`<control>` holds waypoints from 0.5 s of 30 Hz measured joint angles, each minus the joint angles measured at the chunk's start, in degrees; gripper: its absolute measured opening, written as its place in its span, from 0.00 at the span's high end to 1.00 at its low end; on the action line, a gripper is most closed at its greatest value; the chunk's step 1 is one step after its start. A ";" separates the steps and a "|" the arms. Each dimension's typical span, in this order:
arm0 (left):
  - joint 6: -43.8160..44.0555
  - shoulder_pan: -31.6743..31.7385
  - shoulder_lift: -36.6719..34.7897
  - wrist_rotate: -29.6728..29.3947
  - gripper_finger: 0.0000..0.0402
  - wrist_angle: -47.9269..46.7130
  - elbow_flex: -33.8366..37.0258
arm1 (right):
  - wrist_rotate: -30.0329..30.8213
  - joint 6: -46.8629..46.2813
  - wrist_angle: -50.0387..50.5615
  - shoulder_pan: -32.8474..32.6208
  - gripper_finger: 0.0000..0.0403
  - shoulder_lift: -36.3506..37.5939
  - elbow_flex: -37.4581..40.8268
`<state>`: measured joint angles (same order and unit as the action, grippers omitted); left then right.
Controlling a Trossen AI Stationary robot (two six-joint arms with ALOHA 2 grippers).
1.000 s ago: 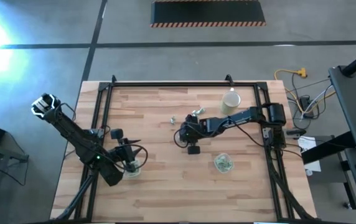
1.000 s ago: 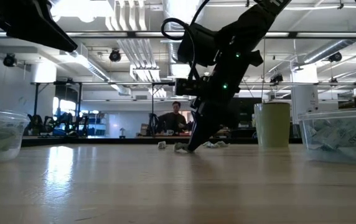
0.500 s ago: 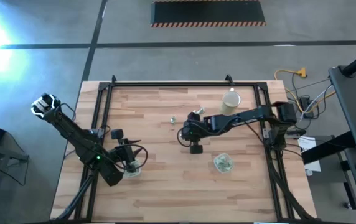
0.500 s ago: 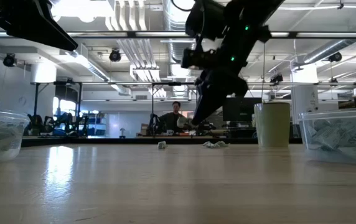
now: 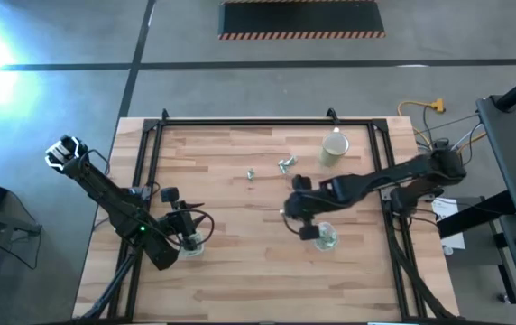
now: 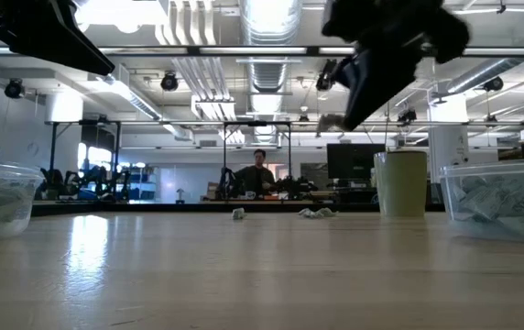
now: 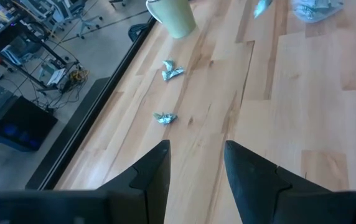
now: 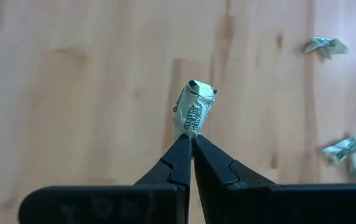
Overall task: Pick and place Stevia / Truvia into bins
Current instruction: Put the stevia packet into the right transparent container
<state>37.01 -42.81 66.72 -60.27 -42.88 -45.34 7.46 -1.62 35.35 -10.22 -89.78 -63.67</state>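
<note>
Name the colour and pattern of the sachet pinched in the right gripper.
The sachet is white with green printed lettering, crumpled; the right wrist view shows it best, in the right gripper.

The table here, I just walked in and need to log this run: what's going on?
The right gripper is shut on a Stevia sachet and carries it above the wood table, close to the right clear bin, which already holds sachets. A few loose sachets lie near the beige cup. The left gripper is open and waits over the left clear bin.
</note>
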 joint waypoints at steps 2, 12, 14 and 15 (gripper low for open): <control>0.00 -0.02 0.00 -0.02 0.66 0.08 0.00 | -0.02 -2.16 0.51 -1.98 0.98 2.45 1.66; 0.00 0.00 0.02 -0.02 0.67 0.95 0.00 | -0.02 -16.29 1.92 -11.30 0.98 12.80 10.70; 0.00 0.00 0.02 -0.04 0.67 1.08 0.00 | 0.00 -19.67 1.95 -12.80 0.98 14.20 12.23; 0.00 0.01 0.02 -0.03 0.67 1.11 0.00 | 0.00 -21.14 2.06 -13.50 0.98 14.78 12.98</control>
<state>37.01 -42.80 66.74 -60.30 -41.78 -45.34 7.46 -22.76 37.41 -23.72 -75.01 -50.68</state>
